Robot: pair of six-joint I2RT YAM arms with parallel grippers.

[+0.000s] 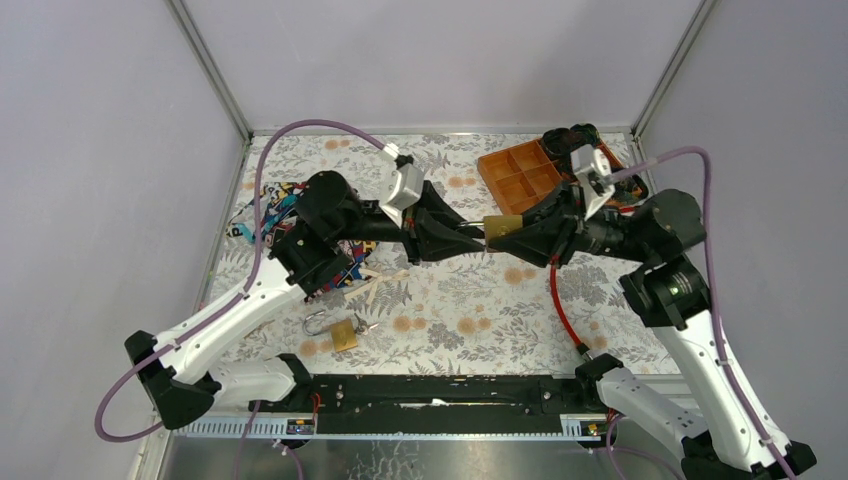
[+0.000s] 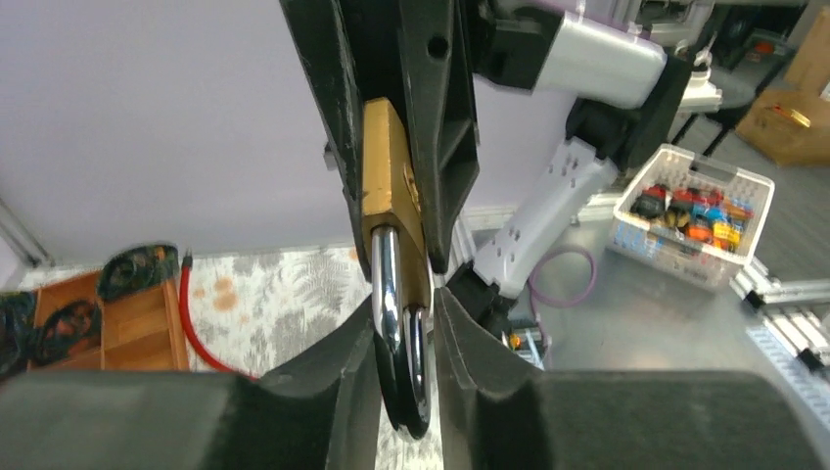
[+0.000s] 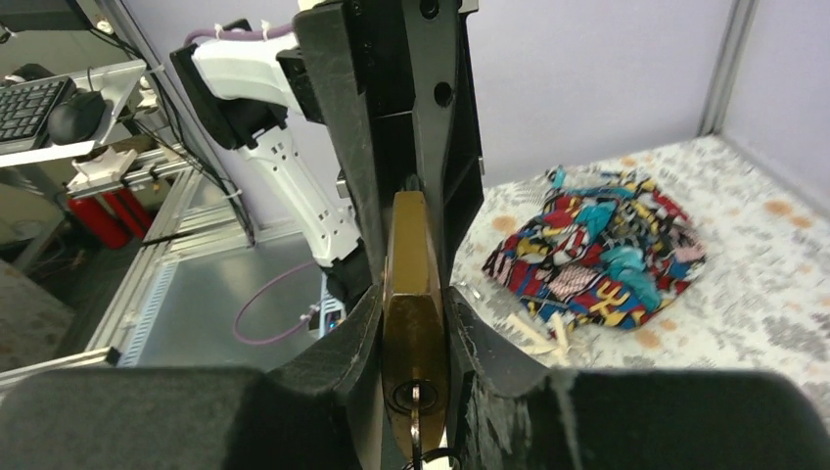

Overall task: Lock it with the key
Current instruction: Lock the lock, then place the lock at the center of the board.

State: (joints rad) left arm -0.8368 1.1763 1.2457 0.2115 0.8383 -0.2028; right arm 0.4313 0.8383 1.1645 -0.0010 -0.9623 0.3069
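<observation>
A brass padlock [image 1: 499, 227] hangs in mid-air between both arms above the middle of the table. My right gripper [image 1: 517, 229] is shut on its brass body [image 3: 412, 250], with the jaws pressed on both flat sides. A small key [image 3: 415, 416] sits in the keyhole at the near end, a ring hanging from it. My left gripper [image 1: 478, 233] straddles the chrome shackle [image 2: 389, 279]. Its jaws are slightly apart, with a thin gap showing beside the shackle. In the left wrist view the shackle looks seated in the body.
A second brass padlock [image 1: 344, 335] with a key ring [image 1: 318, 322] lies near the table's front left. A colourful cloth [image 1: 268, 208] and wooden sticks [image 1: 385, 282] lie at the left. An orange compartment tray [image 1: 520, 172] stands at the back right, and a red cable [image 1: 560, 310] crosses the mat.
</observation>
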